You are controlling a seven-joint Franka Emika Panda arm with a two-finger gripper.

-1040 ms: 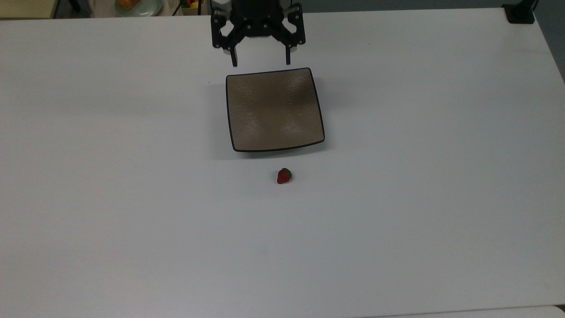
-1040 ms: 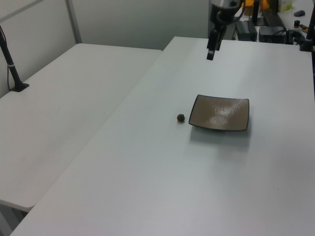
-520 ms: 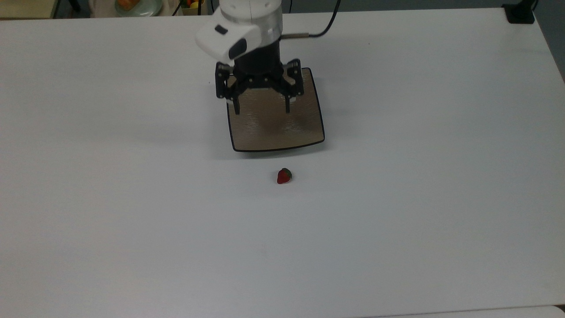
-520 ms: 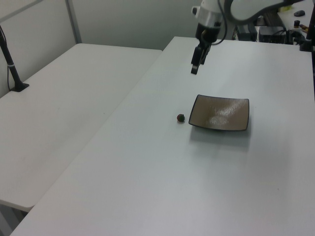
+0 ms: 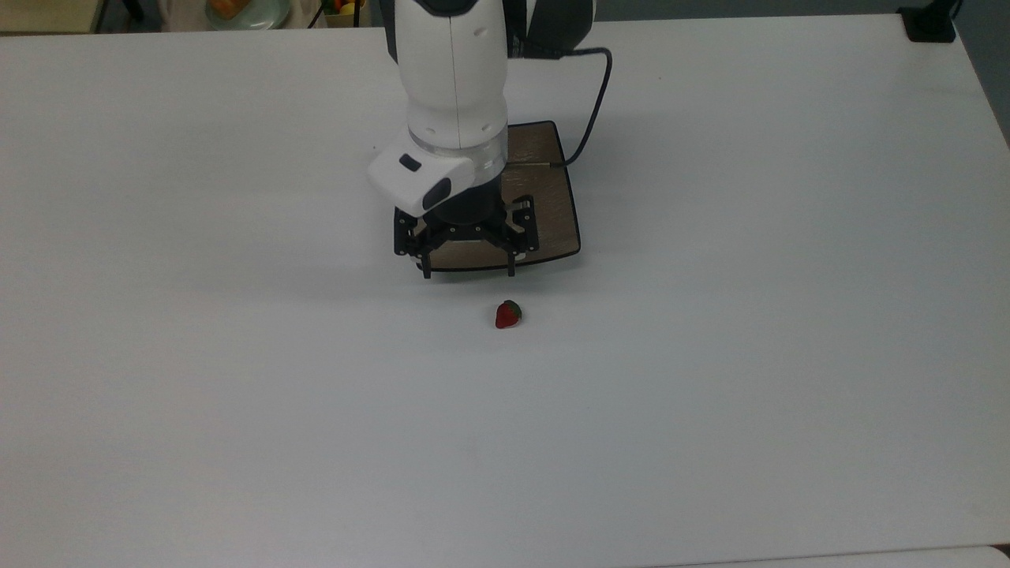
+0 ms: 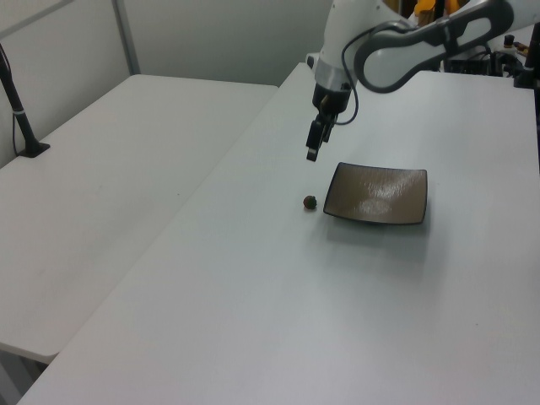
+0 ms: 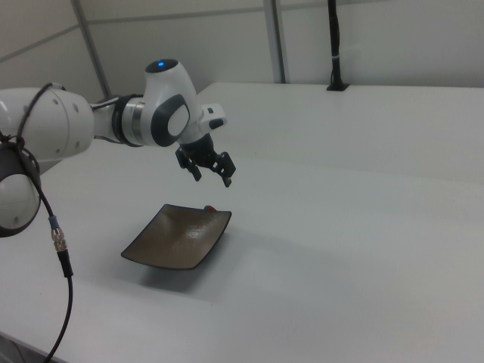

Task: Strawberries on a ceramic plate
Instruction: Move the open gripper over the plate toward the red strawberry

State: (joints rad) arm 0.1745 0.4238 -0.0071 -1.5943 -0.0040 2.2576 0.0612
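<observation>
the arm (image 5: 451,71) is fat, round and white with dark grey joints. a black gripper (image 5: 467,272) has two thin fingers. a black cable (image 5: 593,102) loops beside it.

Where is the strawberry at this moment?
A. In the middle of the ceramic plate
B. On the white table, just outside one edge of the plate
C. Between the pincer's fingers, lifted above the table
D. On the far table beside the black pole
B. In the top view the strawberry lies on the bare table, apart from the plate, while the open pincer holds nothing.
</observation>
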